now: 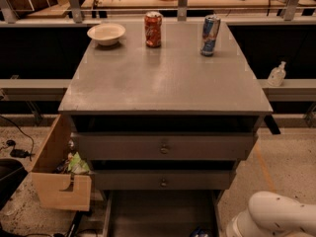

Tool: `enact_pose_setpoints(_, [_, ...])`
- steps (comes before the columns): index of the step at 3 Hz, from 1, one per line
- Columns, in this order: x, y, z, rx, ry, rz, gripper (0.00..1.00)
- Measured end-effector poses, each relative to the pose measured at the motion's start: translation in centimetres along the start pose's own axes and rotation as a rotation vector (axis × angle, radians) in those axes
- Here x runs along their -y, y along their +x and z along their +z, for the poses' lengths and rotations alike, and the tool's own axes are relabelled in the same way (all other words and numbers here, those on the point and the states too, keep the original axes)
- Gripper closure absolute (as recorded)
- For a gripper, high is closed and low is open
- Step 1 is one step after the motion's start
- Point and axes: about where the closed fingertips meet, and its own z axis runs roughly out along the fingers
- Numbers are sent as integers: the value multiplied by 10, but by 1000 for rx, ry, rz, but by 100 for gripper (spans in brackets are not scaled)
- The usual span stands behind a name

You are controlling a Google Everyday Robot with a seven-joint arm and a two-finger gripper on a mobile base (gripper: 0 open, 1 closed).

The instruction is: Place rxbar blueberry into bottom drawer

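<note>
Claw out of view: it lies past the bottom edge of the camera view, beyond the end of the white arm (279, 216). Whether it is wide, narrow or holding anything cannot be told. Only the arm's rounded shell shows, at the near right, cut off by the bottom and right edges.

The grey worktop (163, 78) fills the middle of the scene and is seen whole. Below its near edge sit the two knobbed drawers (163, 146), both pushed in. Beneath them the bottom drawer (158, 214) is pulled out toward the near side. Its dark floor is shadowed, and its near end is cut off by the bottom edge.

A tan cardboard box (57, 189) stands on the floor to the left of the cabinet. Its crumpled contents are hard to make out.

At the far end of the worktop stand a pale bowl (106, 33) on the left, a red can (153, 29) in the middle and a blue-silver can (210, 28) on the right, each apart from the others. A small clear bottle (276, 74) sits on a ledge off to the right.

The rxbar blueberry (200, 231) shows only as a small dark-and-blue scrap at the bottom edge, over the near right part of the bottom drawer, just left of the arm. So little of it shows that its long axis and which way it points cannot be told.
</note>
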Motion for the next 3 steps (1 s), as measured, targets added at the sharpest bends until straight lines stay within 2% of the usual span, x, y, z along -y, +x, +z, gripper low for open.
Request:
enact_pose_setpoints(1, [-14,38,41,55,-19,-13,100])
enact_pose_setpoints(2, [-10,51,73,104,-41,-23,100])
enact_pose_setpoints(3, [4,35,105,168,-84,-34,100])
